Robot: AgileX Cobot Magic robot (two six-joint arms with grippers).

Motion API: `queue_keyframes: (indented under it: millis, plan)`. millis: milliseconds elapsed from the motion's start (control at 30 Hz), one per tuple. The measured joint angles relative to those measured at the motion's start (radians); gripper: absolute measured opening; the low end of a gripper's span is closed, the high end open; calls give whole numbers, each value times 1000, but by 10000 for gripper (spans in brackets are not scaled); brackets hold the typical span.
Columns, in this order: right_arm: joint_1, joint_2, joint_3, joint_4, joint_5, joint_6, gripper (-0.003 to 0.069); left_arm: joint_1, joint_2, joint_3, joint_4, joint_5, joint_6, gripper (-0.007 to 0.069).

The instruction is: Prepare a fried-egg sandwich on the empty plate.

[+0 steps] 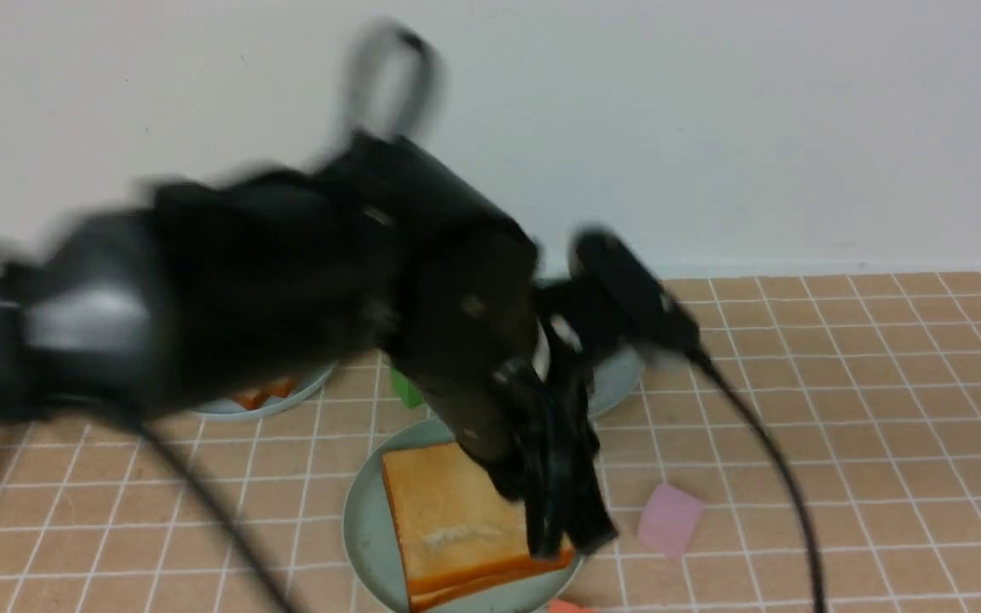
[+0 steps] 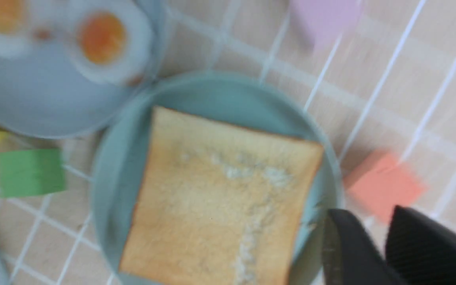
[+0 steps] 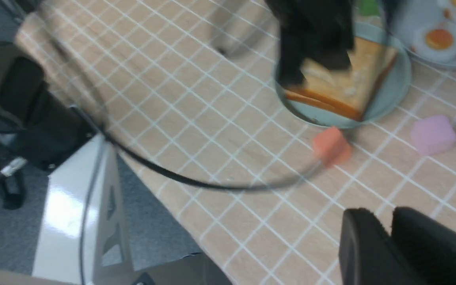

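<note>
The pale mint-green plate (image 1: 361, 528) (image 2: 212, 91) (image 3: 399, 79) carries a stack of two toast slices (image 1: 448, 511) (image 2: 220, 198) (image 3: 356, 89), golden top up. Two fried eggs are in view; I cannot tell whether another lies between the slices. My left gripper (image 1: 567, 536) (image 2: 366, 215) hangs blurred just above the stack's right edge. Its fingers are close together and hold nothing. My right gripper (image 3: 382, 215) is slightly open and empty over bare table near the front edge, well away from the plate. It is outside the front view.
A blue-grey plate (image 2: 34, 99) (image 3: 430, 59) behind holds two brown-edged eggs (image 2: 103, 37) (image 3: 439, 39). Another plate (image 1: 269, 407) sits back left. Loose blocks lie around: green (image 1: 405, 392) (image 2: 30, 172), pink (image 1: 669, 518) (image 3: 433, 134), salmon (image 2: 382, 186) (image 3: 331, 145). A black cable (image 3: 212, 184) crosses the table.
</note>
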Motion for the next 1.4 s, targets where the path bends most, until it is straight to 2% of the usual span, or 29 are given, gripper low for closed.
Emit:
queue_keyframes:
  millis: [67, 100, 267, 300, 333, 367, 400, 433, 467, 500, 633, 833, 1000, 1167, 1400]
  plan:
    - [0, -10, 0, -34, -1, 25, 127, 0, -64, 13, -3, -14, -31, 42]
    - [0, -28, 0, -97, -2, 60, 127, 0, -174, 55, -6, -53, -61, -13]
    - [0, -104, 0, -249, -11, 207, 93, 0, -497, 328, -30, -252, -144, -13]
    - [0, -130, 0, -280, -13, 241, 75, 0, -571, 388, -40, -310, -160, -13]
    - [0, -177, 0, -326, -14, 290, 38, 0, -717, 556, -56, -433, -189, -13]
    - [0, -181, 0, -326, -14, 295, 34, 0, -746, 571, -59, -458, -192, -13]
    - [0, -219, 0, -358, -14, 329, 5, 0, -859, 705, -70, -557, -217, -13]
    - [0, -224, 0, -362, -14, 334, 2, 0, -873, 719, -70, -570, -217, -13]
    - [0, -256, 2, -385, -14, 370, -6, 0, -969, 816, -79, -658, -237, -13]
    - [0, -287, 13, -404, -15, 410, -8, 0, -1058, 893, -82, -747, -247, -13]
    - [0, -365, 95, -437, -17, 520, -8, 0, -1249, 1086, -84, -917, -258, -13]
    - [0, -412, 289, -441, -164, 619, -6, 0, -1328, 1185, -84, -954, -263, -13]
    - [0, -412, 493, -438, -488, 683, -1, 0, -1327, 1206, -84, -900, -265, -13]
    - [0, -412, 648, -436, -693, 699, 1, 0, -1327, 1206, -84, -827, -266, -13]
    - [0, -412, 818, -434, -736, 702, 3, 0, -1327, 1206, -84, -760, -266, -13]
